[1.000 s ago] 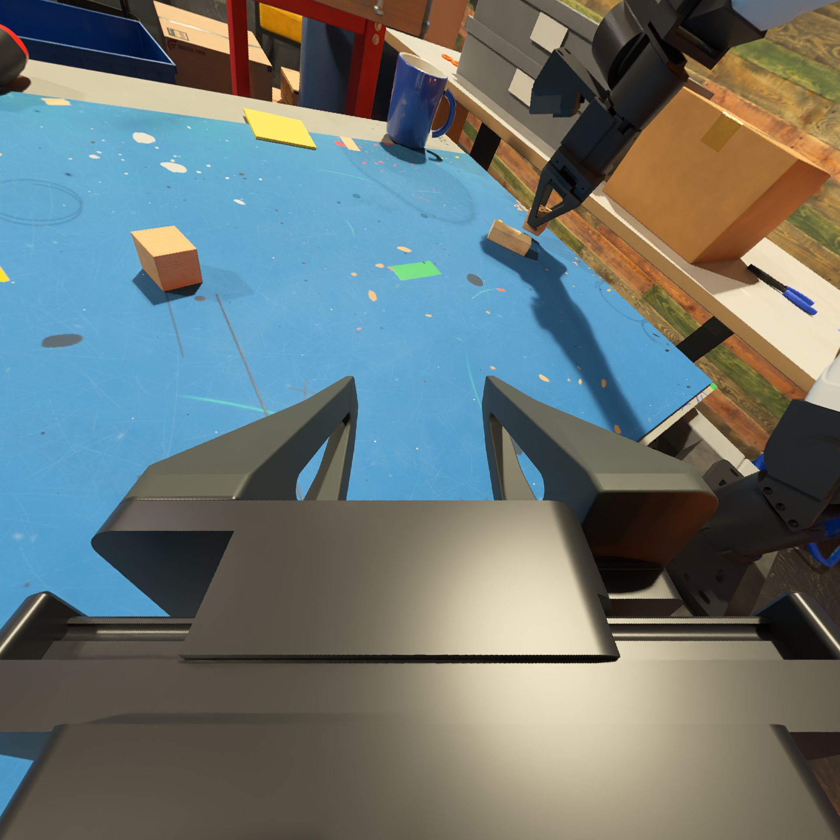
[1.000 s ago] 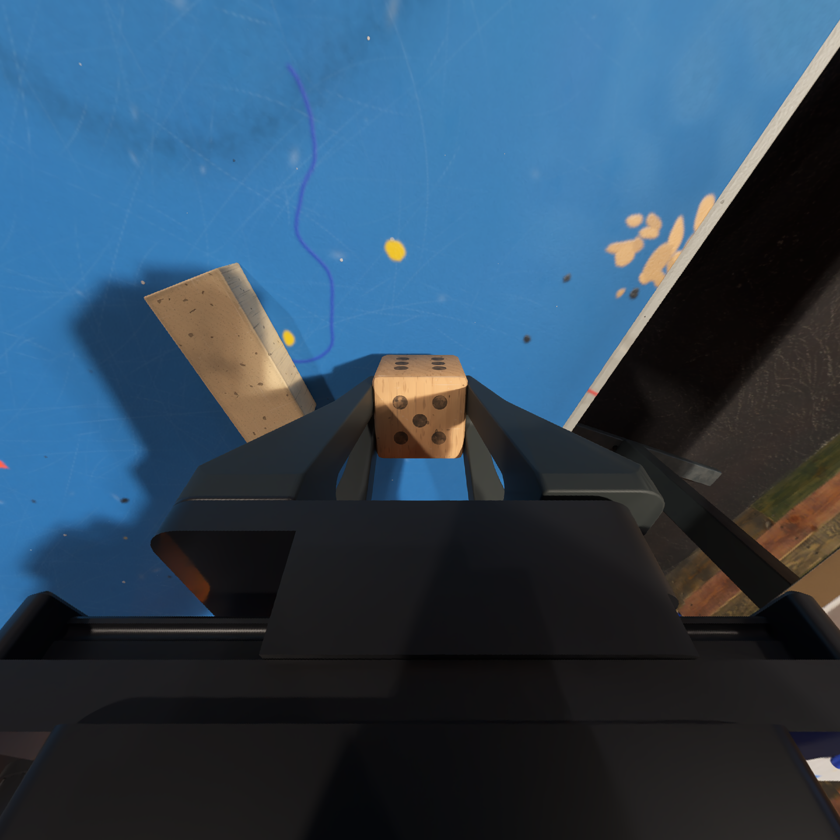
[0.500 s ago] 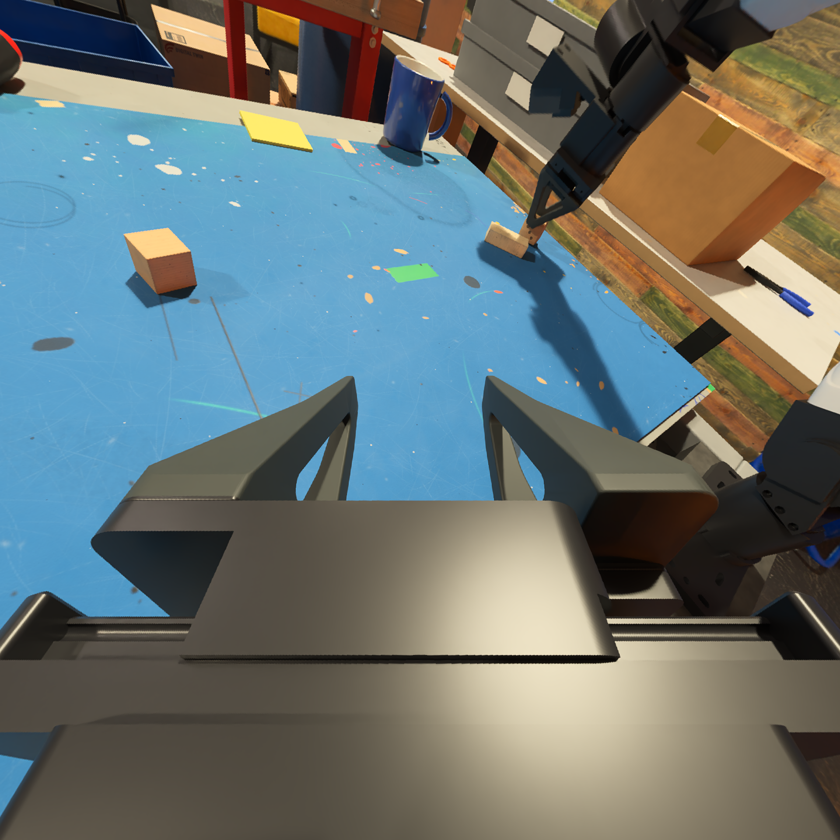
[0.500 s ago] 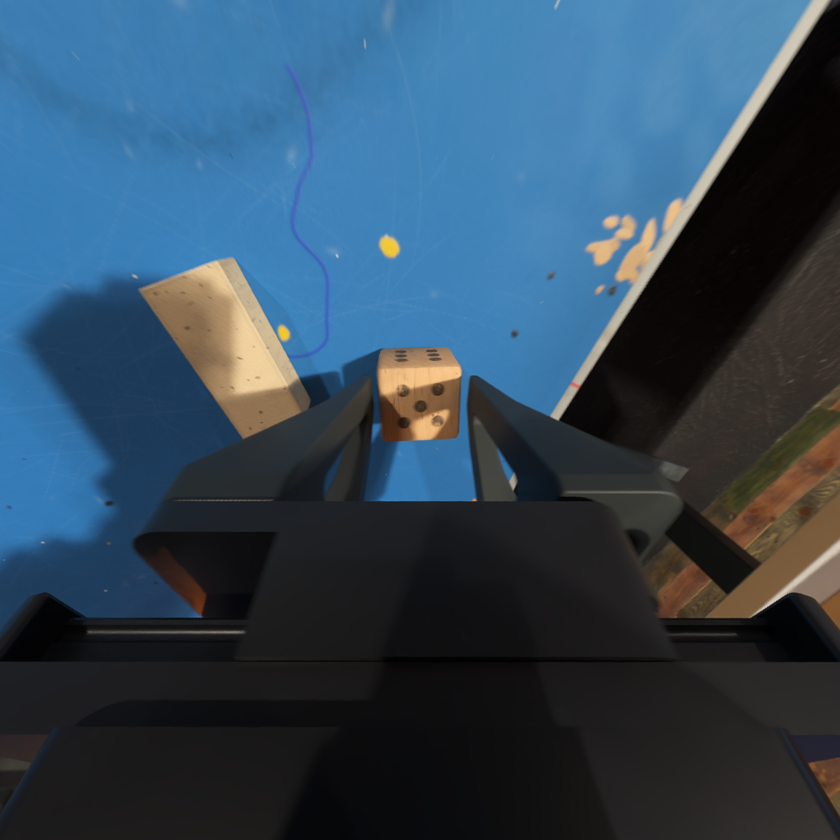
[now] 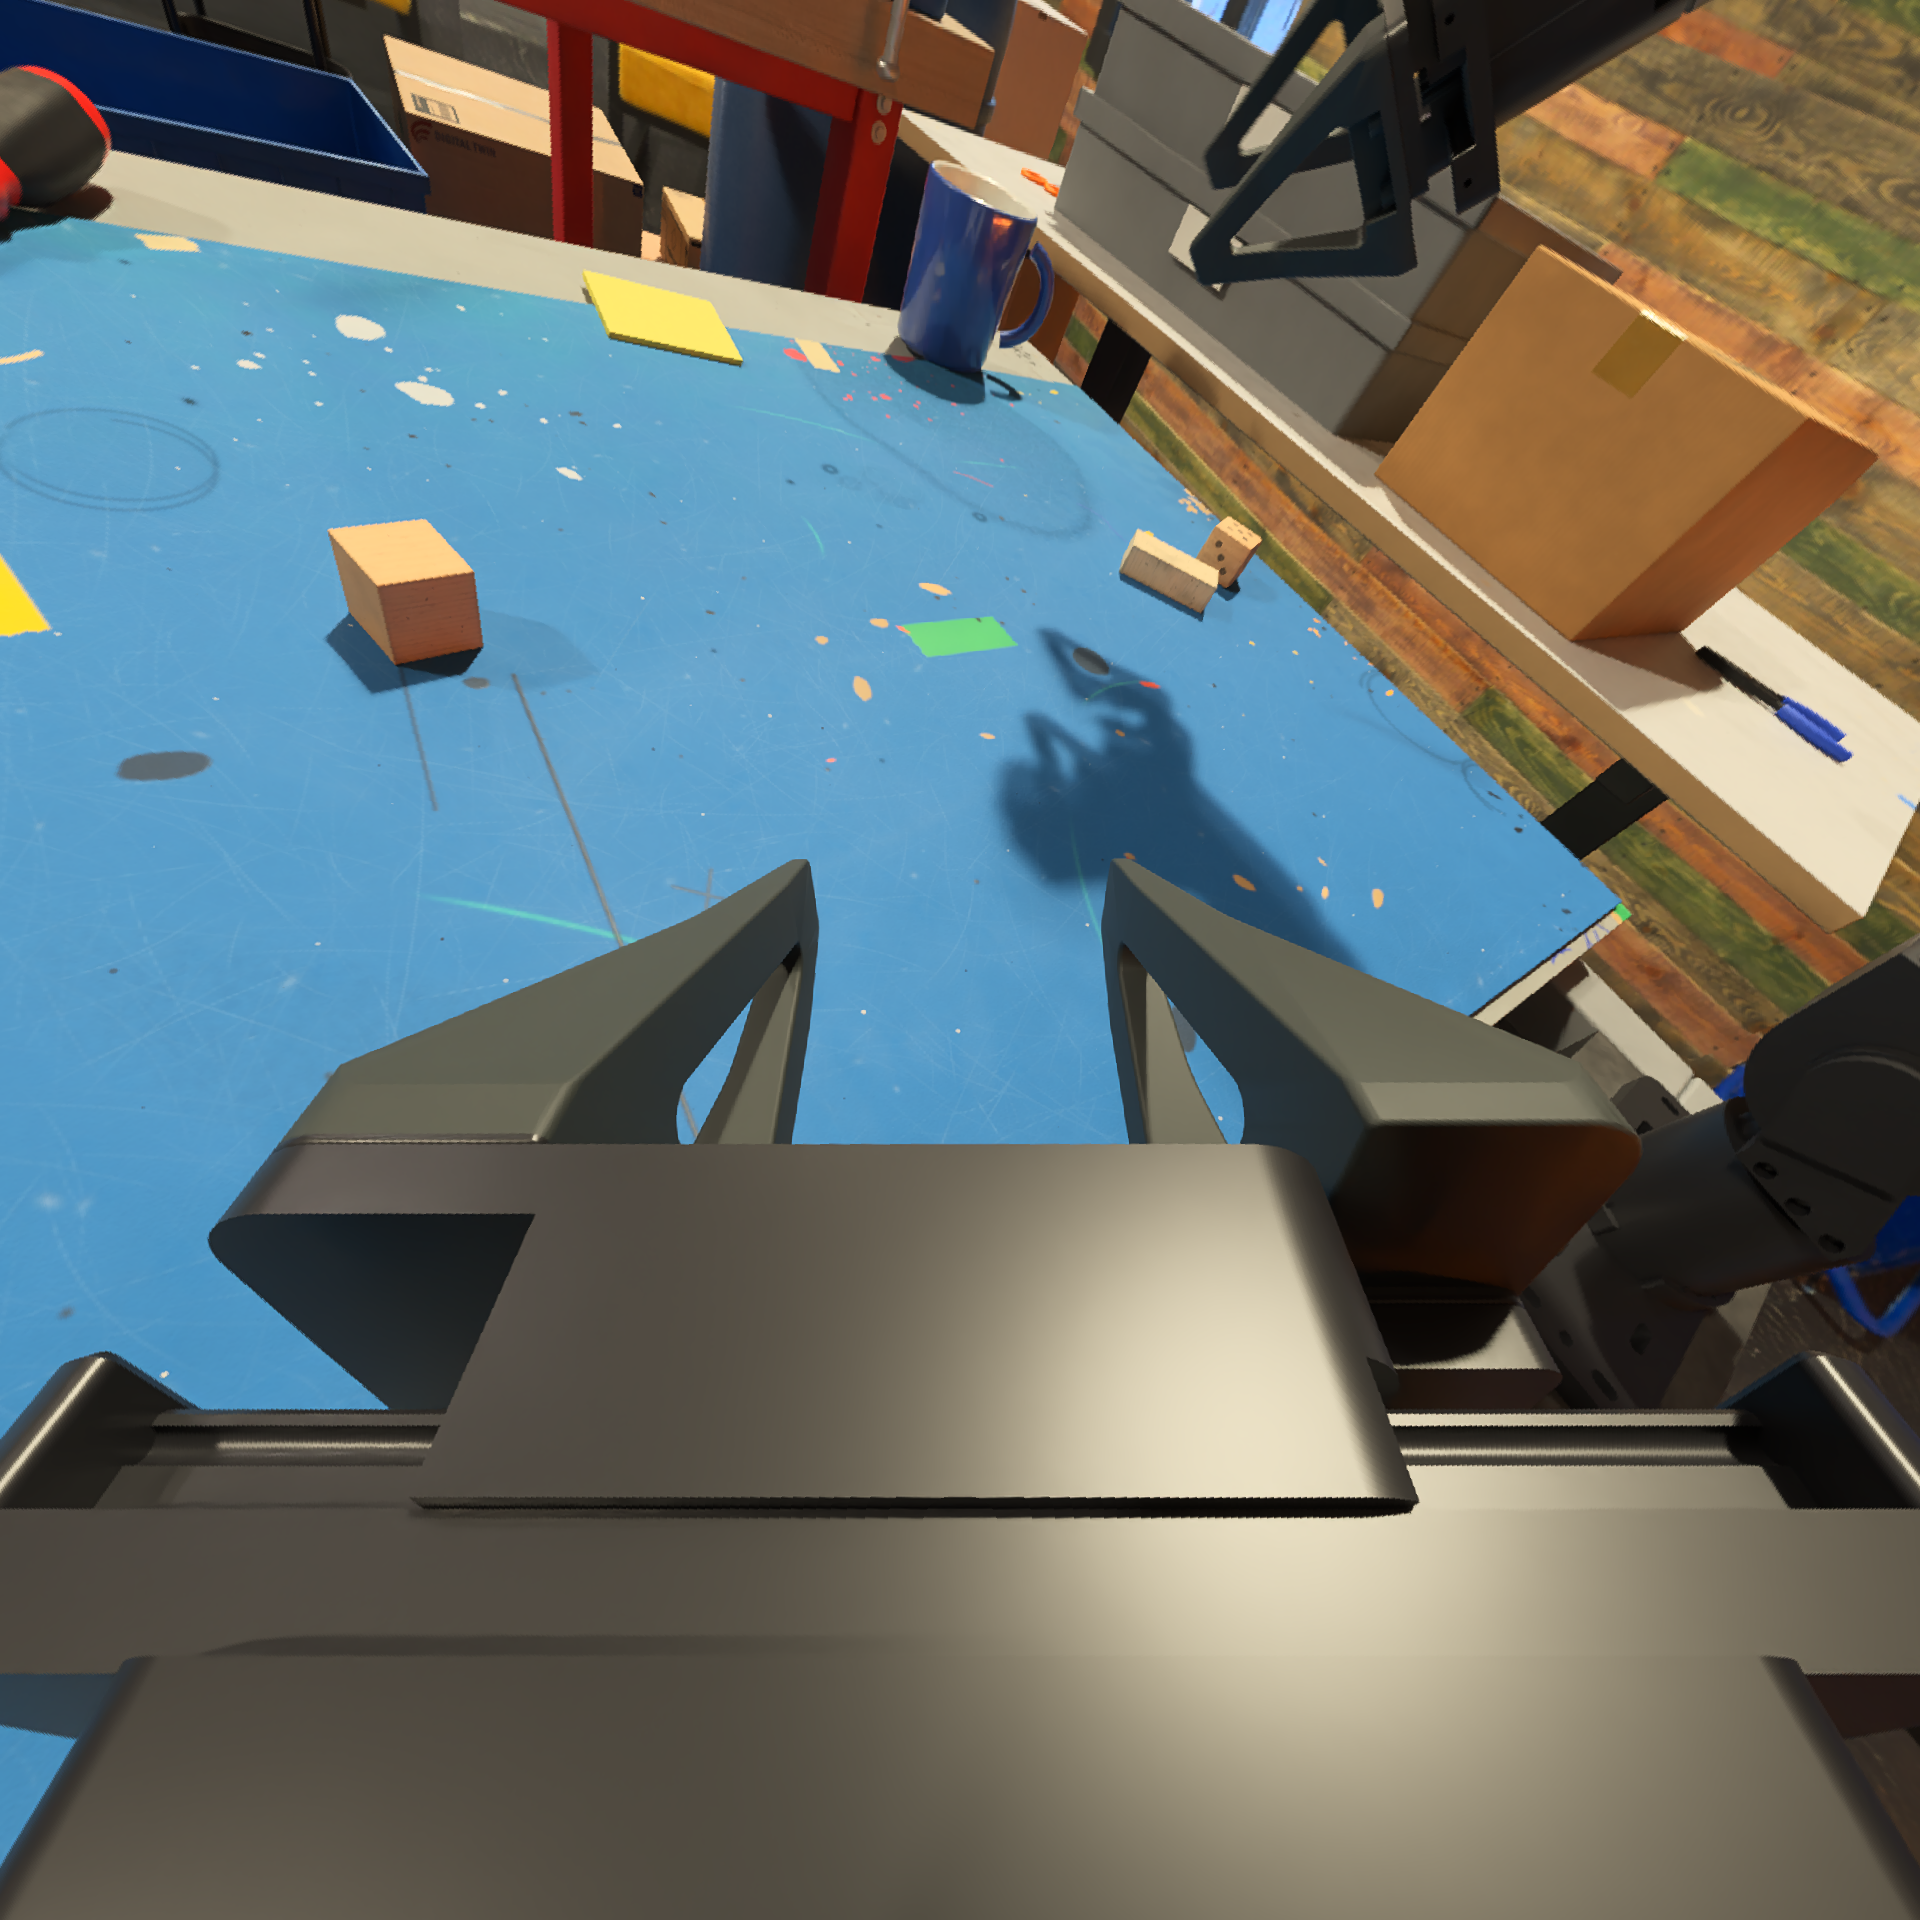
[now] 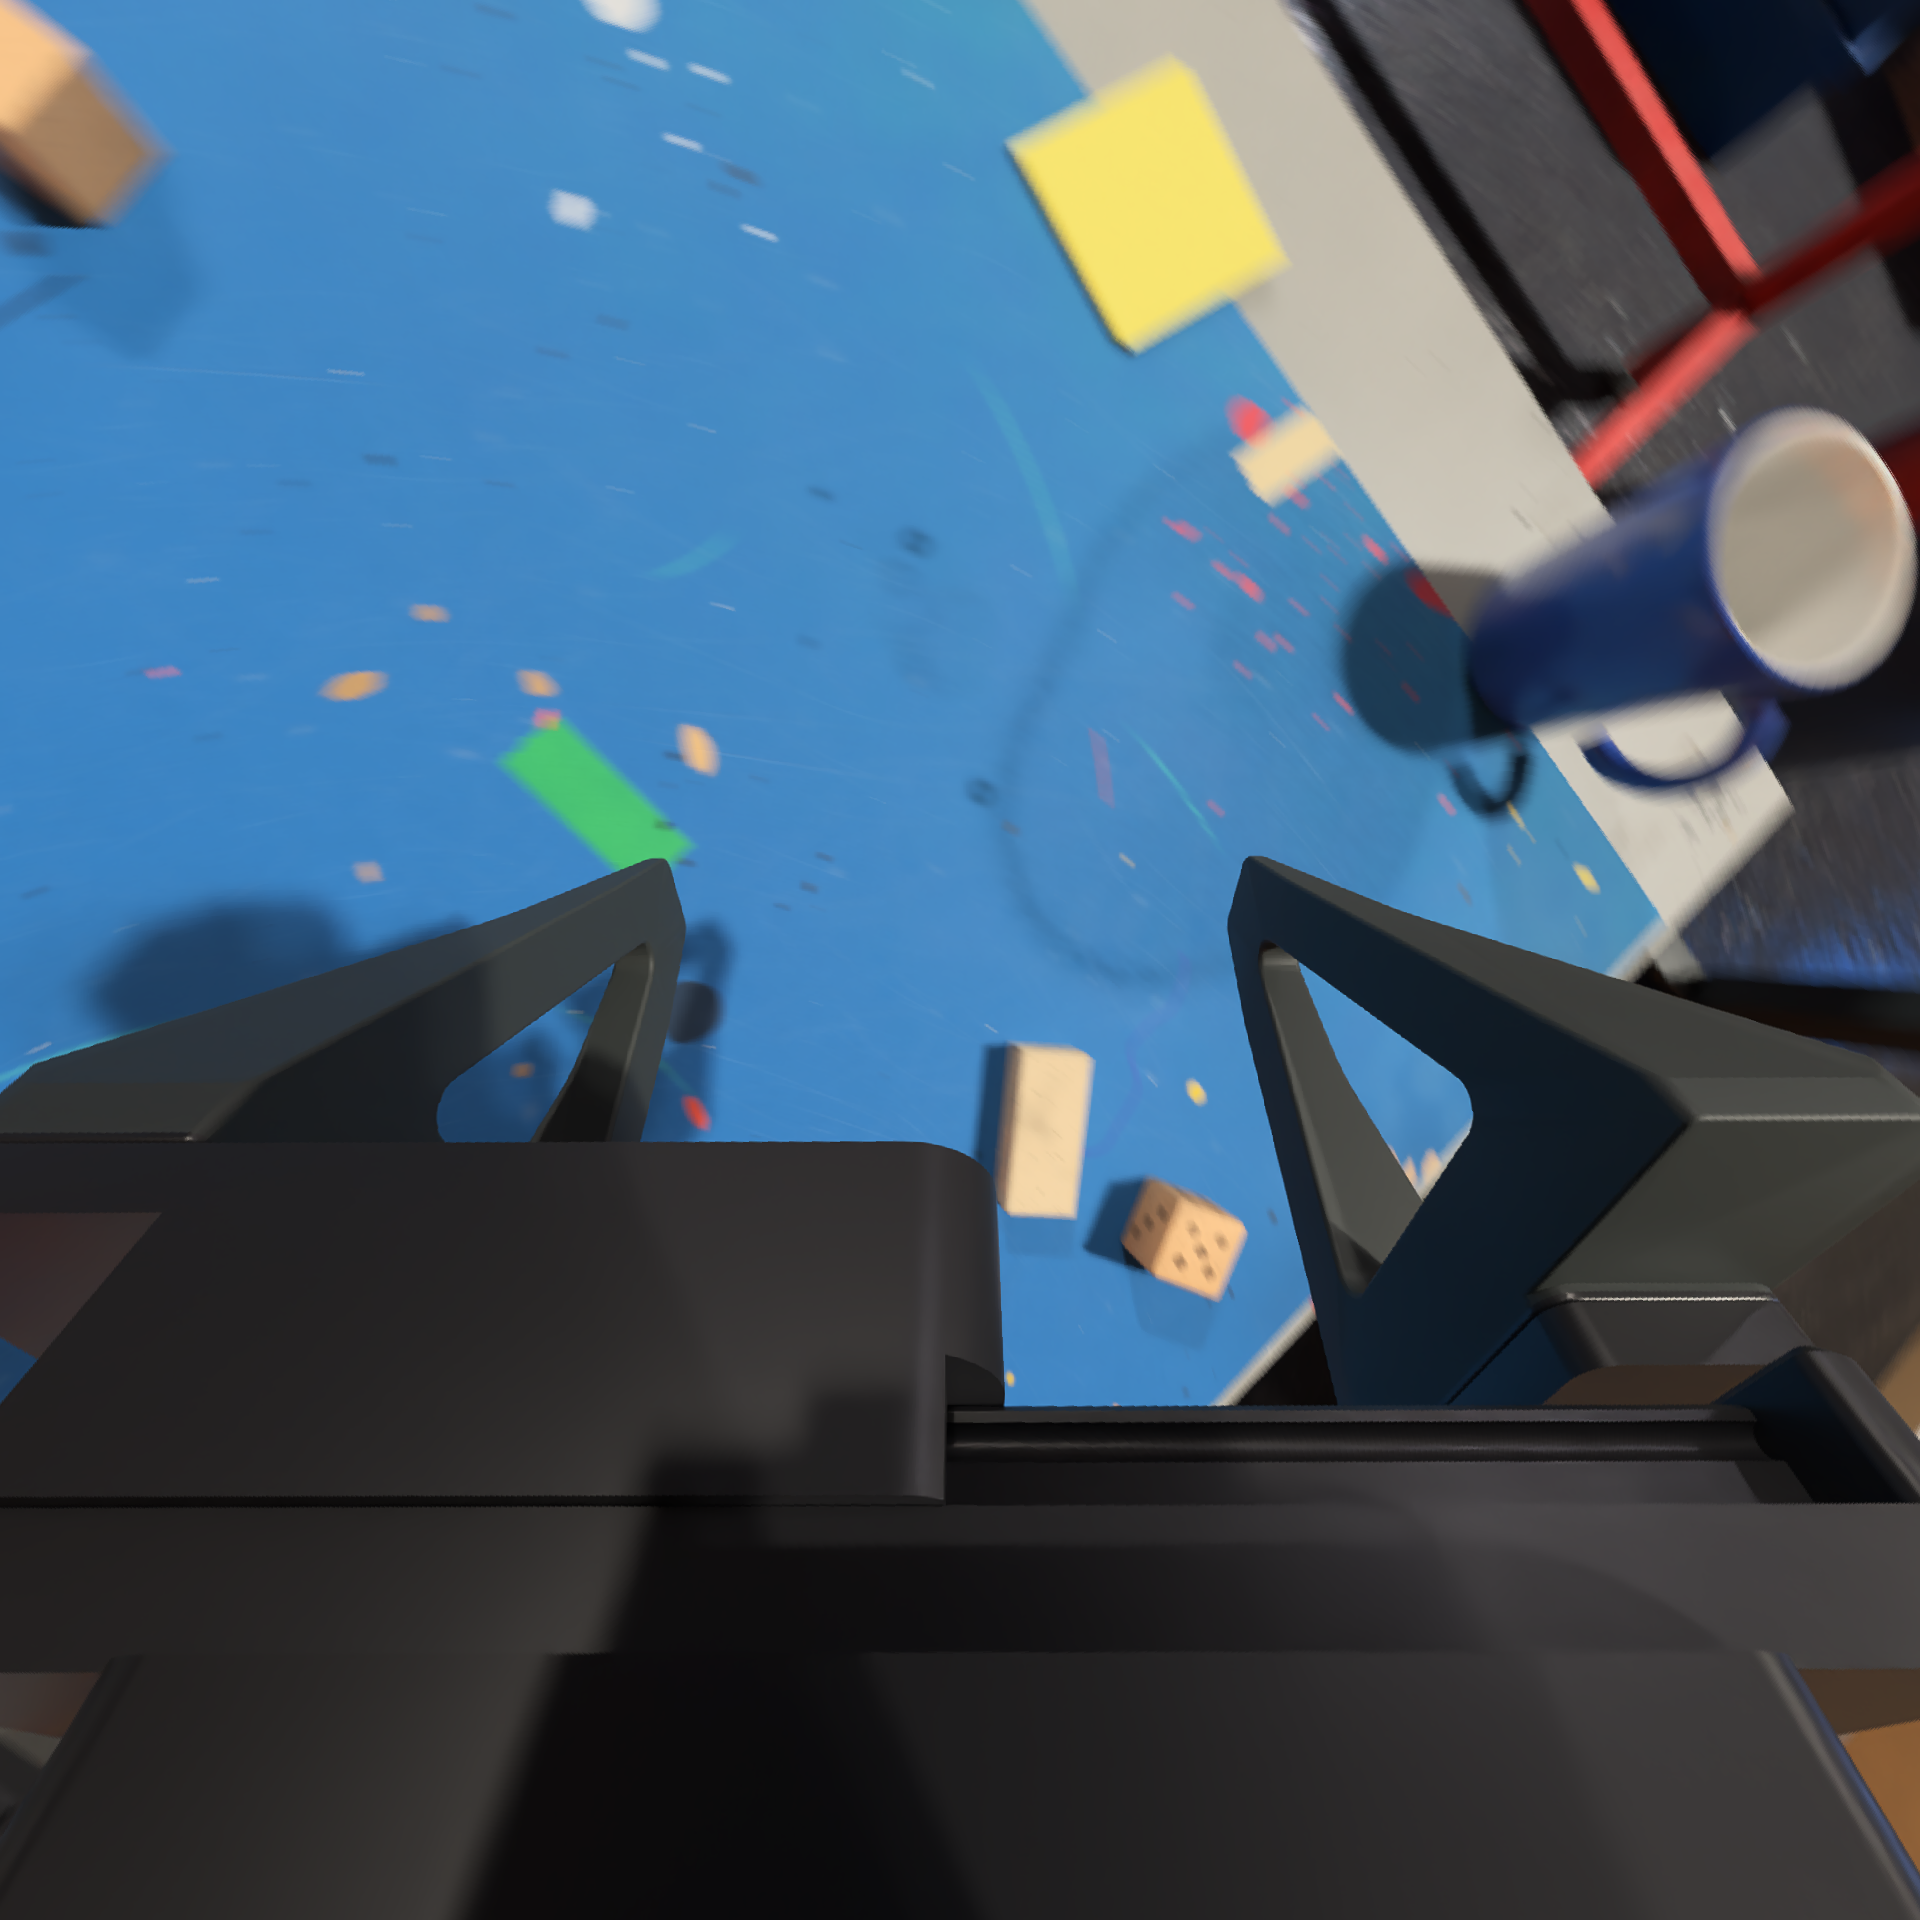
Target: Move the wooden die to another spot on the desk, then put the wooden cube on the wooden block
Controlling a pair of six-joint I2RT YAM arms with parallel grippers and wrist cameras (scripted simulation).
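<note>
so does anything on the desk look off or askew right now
The wooden die sits flat on the blue desk, beside the wooden block near the desk's edge. Nothing looks spilled or damaged.

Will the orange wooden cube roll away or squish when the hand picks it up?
Probably neither. The wooden cube sits flat on the blue desk with square faces, so it shouldn't roll. It looks solid, so likely stiff. Its smooth sides might slip a little.

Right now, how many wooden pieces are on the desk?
3: the wooden cube alone at the left; the flat wooden block near the right edge; the wooden die just beside it. None seems hidden.
</note>
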